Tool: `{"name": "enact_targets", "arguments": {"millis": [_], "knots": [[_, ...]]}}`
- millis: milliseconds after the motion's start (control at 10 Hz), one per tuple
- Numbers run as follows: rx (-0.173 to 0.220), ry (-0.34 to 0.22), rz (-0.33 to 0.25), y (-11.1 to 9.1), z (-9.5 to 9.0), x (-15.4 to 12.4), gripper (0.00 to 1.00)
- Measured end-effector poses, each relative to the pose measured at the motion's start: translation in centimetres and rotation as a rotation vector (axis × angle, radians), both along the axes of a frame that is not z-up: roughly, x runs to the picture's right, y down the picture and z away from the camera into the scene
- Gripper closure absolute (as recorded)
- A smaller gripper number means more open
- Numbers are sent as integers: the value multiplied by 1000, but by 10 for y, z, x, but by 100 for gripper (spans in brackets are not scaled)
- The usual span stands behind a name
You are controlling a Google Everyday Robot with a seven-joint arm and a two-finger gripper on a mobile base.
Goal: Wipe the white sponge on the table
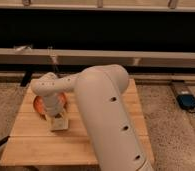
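The white sponge (61, 124) lies flat on the light wooden slatted table (46, 146), left of centre, just in front of an orange bowl (39, 106). My gripper (57, 119) points straight down onto the sponge and covers part of it. The wrist and forearm rise from there to a white elbow (47, 88). The big white upper arm (108, 120) fills the middle of the camera view and hides the table's centre and right part.
The orange bowl sits close behind and to the left of the gripper. A long pale ledge (151, 58) runs behind the table. A blue object with a cable (187, 101) lies on the speckled floor to the right.
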State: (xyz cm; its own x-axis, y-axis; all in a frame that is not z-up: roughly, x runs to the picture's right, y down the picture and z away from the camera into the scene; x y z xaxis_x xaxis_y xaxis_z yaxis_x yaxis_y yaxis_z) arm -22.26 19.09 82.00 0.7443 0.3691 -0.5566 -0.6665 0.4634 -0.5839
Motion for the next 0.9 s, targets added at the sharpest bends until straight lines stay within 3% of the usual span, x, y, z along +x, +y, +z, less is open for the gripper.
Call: {"name": "enact_targets", "arguments": {"millis": [500,900], "knots": [[67,21,-24,5,3,-3,35],[139,54,-80,10,5,-7,35]]}}
